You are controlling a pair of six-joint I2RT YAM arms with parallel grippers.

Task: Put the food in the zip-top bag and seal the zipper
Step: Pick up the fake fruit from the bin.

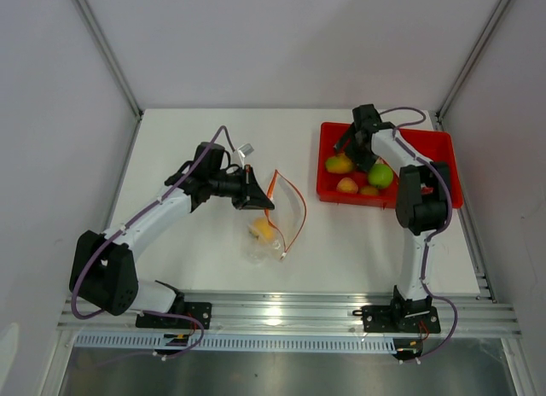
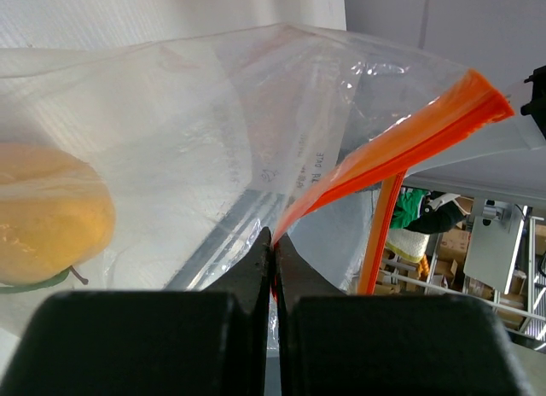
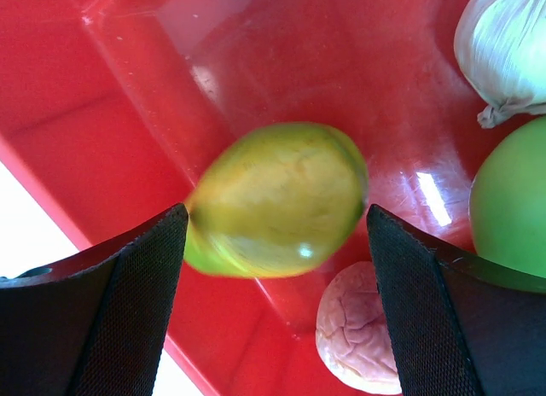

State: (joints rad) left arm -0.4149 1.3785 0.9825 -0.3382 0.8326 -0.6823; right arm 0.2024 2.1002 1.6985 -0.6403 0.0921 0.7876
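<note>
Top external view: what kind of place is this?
Probably a robot test cell in a lab or workshop: a white table boxed in by white wall panels, a metal rail along its near edge, and cardboard boxes beyond, in the left wrist view.

- The surface (image 1: 341,251) is white and flat, with pale panels (image 1: 51,114) closing it in on the left, far and right sides. A metal rail (image 1: 281,309) runs along its near edge.
- A clear bag (image 1: 277,215) lies near the middle, a little left of centre. Its bottom rests on the surface, its orange-red zipper (image 1: 303,206) edge is raised off it, and a yellow fruit (image 1: 263,229) shows inside.
- A red tray (image 1: 435,142) sits flat at the far right, close to the right edge and only a little apart from the bag. It holds several fruits (image 1: 380,174).
</note>
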